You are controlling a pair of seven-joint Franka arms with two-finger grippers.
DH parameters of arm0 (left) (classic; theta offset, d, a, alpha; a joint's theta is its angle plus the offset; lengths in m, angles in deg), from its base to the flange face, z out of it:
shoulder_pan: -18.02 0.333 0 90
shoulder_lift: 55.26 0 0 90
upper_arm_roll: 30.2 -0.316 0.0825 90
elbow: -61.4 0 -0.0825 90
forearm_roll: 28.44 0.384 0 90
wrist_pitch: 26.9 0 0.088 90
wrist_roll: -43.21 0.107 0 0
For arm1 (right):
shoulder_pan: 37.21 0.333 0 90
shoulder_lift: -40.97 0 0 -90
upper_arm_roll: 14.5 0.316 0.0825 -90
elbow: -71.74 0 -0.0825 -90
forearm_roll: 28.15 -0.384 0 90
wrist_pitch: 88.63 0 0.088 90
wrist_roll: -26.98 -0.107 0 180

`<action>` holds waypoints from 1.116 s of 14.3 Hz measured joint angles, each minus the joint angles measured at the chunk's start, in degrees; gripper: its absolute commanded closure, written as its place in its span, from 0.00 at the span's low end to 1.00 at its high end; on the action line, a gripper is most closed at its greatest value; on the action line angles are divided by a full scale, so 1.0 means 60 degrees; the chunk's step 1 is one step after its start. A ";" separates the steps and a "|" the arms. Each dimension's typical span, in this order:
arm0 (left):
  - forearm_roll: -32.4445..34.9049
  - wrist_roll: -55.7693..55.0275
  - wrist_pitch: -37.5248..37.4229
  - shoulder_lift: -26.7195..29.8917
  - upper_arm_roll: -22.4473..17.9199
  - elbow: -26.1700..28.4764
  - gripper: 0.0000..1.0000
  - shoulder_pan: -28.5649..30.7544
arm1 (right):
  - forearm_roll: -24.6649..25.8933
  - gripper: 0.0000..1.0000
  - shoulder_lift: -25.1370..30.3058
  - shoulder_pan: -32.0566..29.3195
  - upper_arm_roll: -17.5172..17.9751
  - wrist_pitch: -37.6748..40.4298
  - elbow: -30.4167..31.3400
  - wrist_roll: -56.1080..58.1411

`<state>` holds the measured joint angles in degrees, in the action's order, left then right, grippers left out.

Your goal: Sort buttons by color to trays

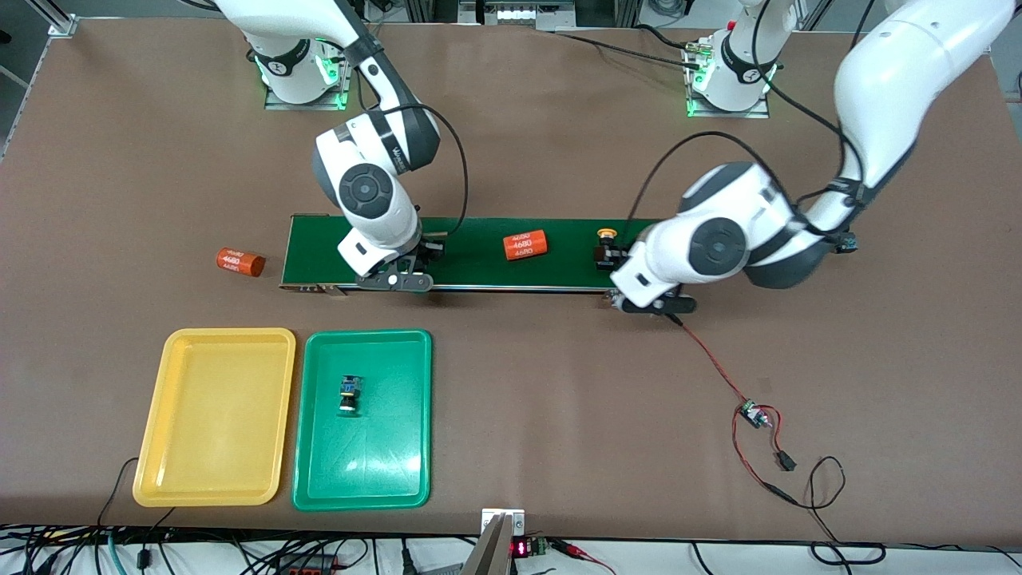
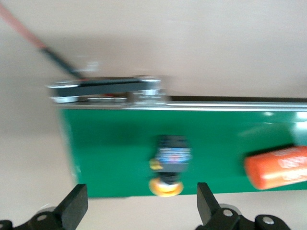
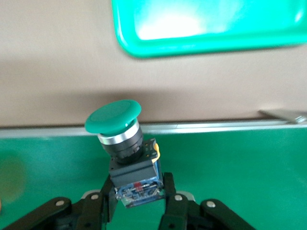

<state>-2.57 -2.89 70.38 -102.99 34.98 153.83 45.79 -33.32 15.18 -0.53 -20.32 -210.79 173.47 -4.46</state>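
The right tool (image 3: 136,203) is gripping a green-capped button (image 3: 125,155) by its body over the conveyor belt (image 1: 479,275), at the right arm's end. The judged next move is carrying it to the green tray (image 1: 415,415), where another button (image 1: 349,394) is already lying, and releasing it inside the rim. The left tool (image 2: 139,211) is hanging wide open and empty over a yellow-capped button (image 2: 169,165) on the belt, passing across above it. The yellow tray (image 1: 215,415) is sitting empty on the surface (image 1: 559,399), beside the green one

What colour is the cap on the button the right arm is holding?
Green; the button in the right tool shows best in the right wrist view.
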 measured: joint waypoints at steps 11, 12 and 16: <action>0.0559 0.2619 -0.3029 -0.0093 -0.2449 -0.0937 0.00 0.2818 | 0.0006 1.00 -0.2634 -0.1499 -0.0009 -0.0187 -0.4290 0.0865; 0.0635 0.2855 -0.3045 -0.0121 -0.2622 -0.0688 0.00 0.3066 | 0.0006 1.00 -0.2933 -0.1494 -0.0002 -0.0419 -0.4549 0.0870; 0.1395 0.4128 -0.2238 -0.0099 -0.2472 0.0491 0.02 0.4538 | 0.0007 1.00 -0.3908 -0.1743 -0.0014 -0.1501 -0.5007 0.1543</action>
<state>5.80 21.88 56.95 -103.58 20.14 156.78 73.02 -33.28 -8.27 -10.99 -20.40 -219.80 143.43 4.80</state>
